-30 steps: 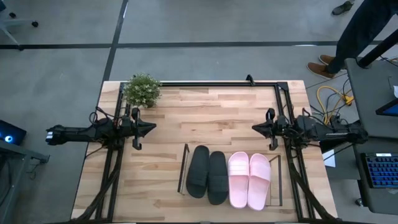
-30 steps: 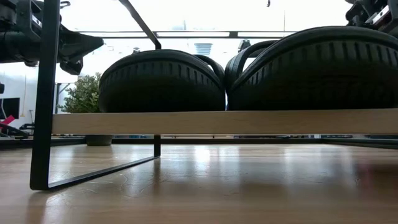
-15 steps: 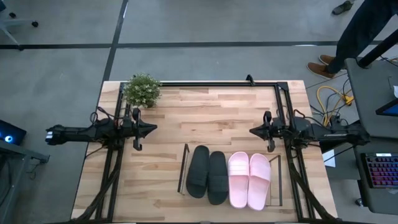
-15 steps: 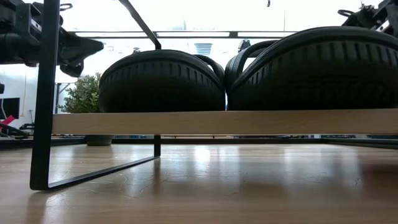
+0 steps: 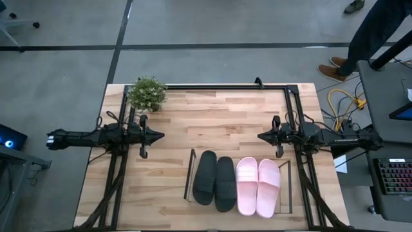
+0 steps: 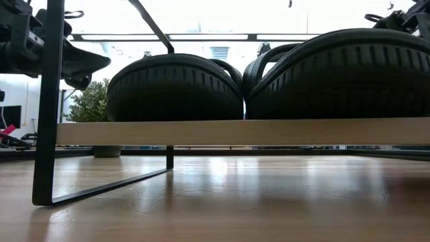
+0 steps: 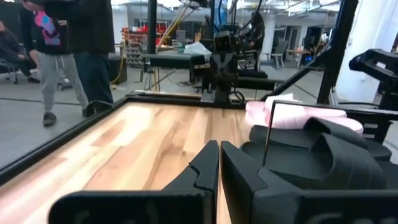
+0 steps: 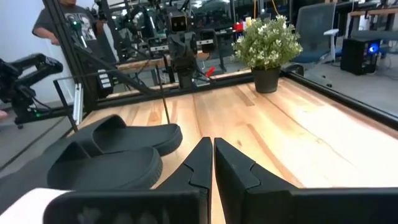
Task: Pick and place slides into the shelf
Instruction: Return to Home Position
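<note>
Four slides are counted on the shelf, set side by side in one row between its two dark end frames. Two black slides lie toward the left arm's side and two pink slides toward the right arm's side. The pairs appear to touch, though this cannot be settled from above. In the low view the two black slides are seen resting on the light board, raised off the table.

The left gripper is held over the table's left part, well apart from the shelf. Its fingers are pressed together on nothing. The right gripper is held opposite, pointing inward, its fingers likewise closed together and empty.

One potted plant is standing at a table corner on the left arm's side. At least two people are seen standing beyond the table.
</note>
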Robot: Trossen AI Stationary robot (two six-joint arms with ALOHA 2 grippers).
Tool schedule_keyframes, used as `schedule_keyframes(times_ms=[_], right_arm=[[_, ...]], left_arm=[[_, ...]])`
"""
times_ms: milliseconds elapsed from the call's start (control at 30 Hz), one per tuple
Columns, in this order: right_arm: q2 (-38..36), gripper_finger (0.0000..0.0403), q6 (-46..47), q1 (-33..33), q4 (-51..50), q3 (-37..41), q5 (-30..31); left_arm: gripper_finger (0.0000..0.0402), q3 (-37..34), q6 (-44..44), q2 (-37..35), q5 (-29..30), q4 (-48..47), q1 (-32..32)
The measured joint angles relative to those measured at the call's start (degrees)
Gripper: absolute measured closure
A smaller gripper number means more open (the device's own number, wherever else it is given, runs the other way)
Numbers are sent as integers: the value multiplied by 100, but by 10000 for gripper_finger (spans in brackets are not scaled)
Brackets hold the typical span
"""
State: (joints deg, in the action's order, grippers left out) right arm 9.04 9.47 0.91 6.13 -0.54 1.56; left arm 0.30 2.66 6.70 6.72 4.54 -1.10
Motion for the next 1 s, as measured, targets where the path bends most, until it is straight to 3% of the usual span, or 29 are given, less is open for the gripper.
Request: schedule_keyframes(times_ms=[1000], right_arm=[[11, 394, -331, -2, 140, 3, 363]], left_arm=[[402, 0, -4, 6, 20, 59, 0]])
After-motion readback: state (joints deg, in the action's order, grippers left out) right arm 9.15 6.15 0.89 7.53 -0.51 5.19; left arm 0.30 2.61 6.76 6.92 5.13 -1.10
